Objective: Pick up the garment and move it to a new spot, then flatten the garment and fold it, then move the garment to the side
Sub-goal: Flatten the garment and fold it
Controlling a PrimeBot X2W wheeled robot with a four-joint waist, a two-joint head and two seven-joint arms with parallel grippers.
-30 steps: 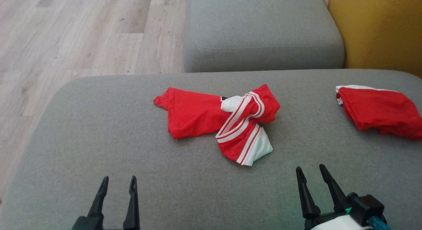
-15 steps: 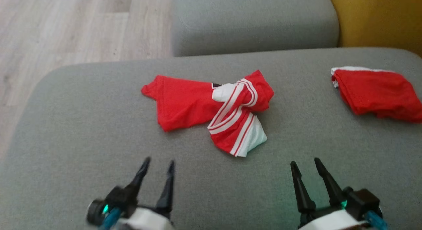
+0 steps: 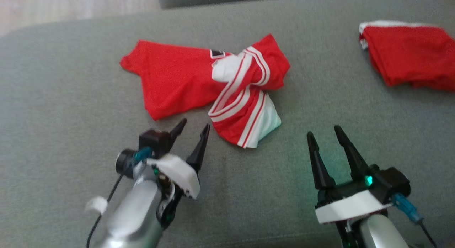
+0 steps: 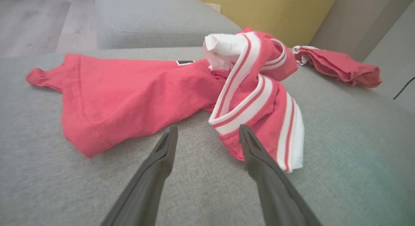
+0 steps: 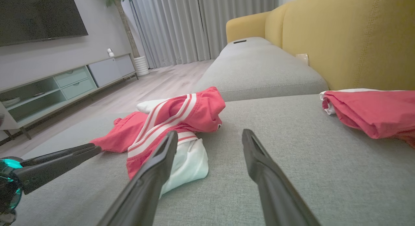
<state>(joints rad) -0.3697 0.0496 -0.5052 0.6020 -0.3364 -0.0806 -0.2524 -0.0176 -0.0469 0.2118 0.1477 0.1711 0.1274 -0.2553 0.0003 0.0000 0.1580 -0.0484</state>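
A crumpled red garment [image 3: 170, 77] with white stripes and a white patch lies in the middle of the grey sofa cushion [image 3: 71, 105]. My left gripper [image 3: 194, 124] is open, its tips just short of the garment's near edge. The left wrist view has the garment [image 4: 129, 86] right before that open gripper [image 4: 207, 129], the striped fold beside the right fingertip. My right gripper [image 3: 323, 131] stands open over bare cushion, right of the garment and apart from it. In the right wrist view the garment [image 5: 181, 115] lies left of the gripper [image 5: 210, 133].
A second red garment [image 3: 408, 59] lies bunched at the cushion's far right. A yellow sofa back [image 5: 340, 34] rises behind it, and another grey seat cushion [image 5: 259, 67] lies beyond. Wooden floor [image 3: 53, 6] borders the cushion's far left.
The head camera has tipped down and closer, so the whole picture shifted. My left gripper has reached forward to the garment's near edge. The right gripper has advanced a little.
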